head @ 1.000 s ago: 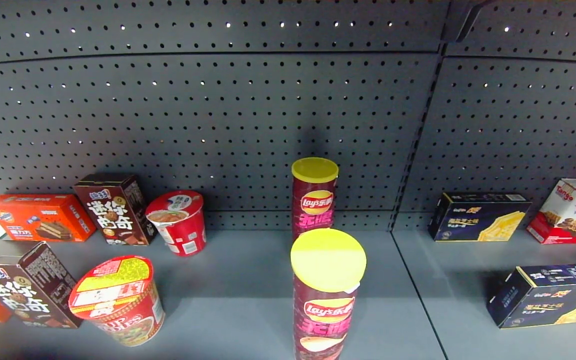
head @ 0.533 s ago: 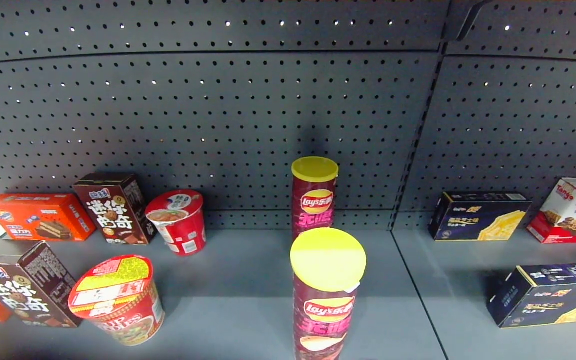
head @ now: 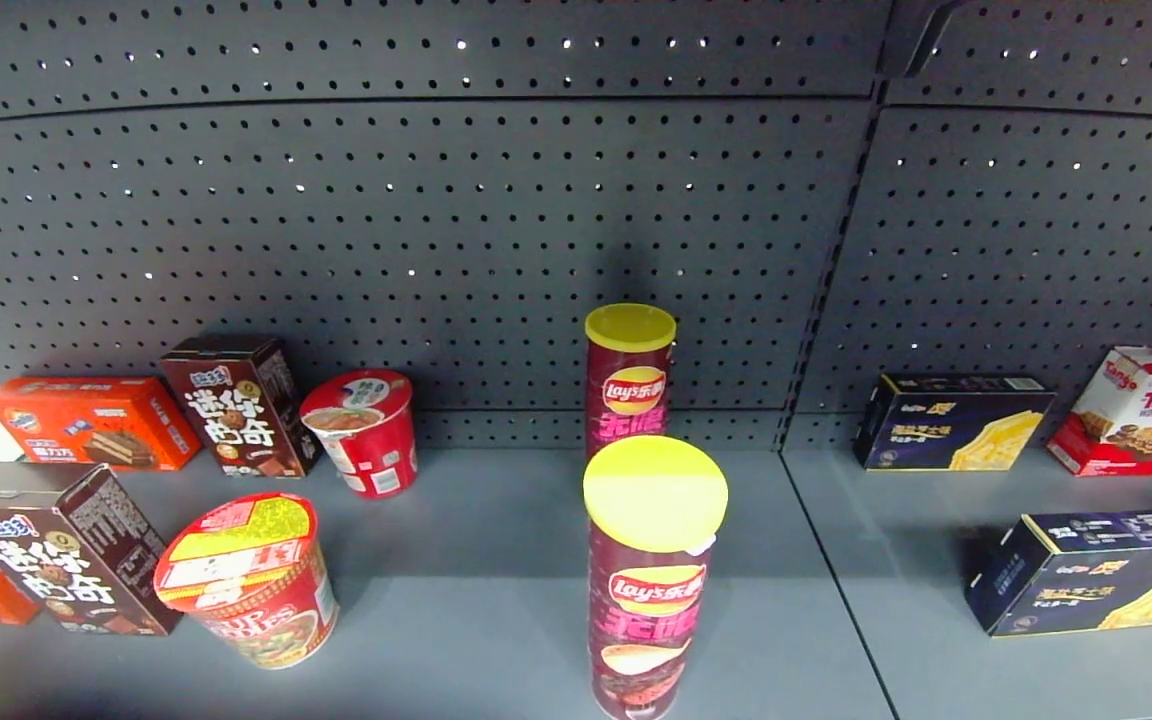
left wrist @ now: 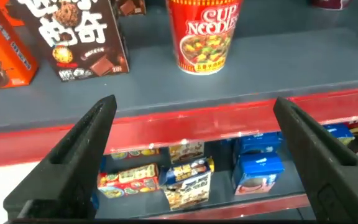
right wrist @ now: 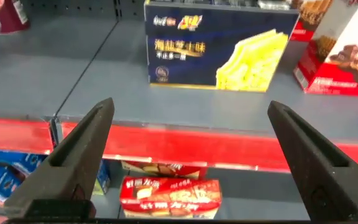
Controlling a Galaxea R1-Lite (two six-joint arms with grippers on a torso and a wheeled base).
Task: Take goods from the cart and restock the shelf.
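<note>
Head view: the shelf [head: 476, 590] carries goods, the nearer chip can [head: 652, 590] upright toward its front. Left wrist view: your left end effector [left wrist: 194, 104] hangs released and empty before the shelf's red lip, below the noodle cup [left wrist: 205, 34]. Right wrist view: your right end effector [right wrist: 190, 107] gapes empty too, facing the navy box [right wrist: 219, 50]. Likely between placements; next, fetch another item from the cart.

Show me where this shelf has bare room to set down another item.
Widest bare shelf: between the noodle cups and the two chip cans. Another patch lies between the cans and the navy boxes. The left end is crowded with chocolate boxes and cups.
</note>
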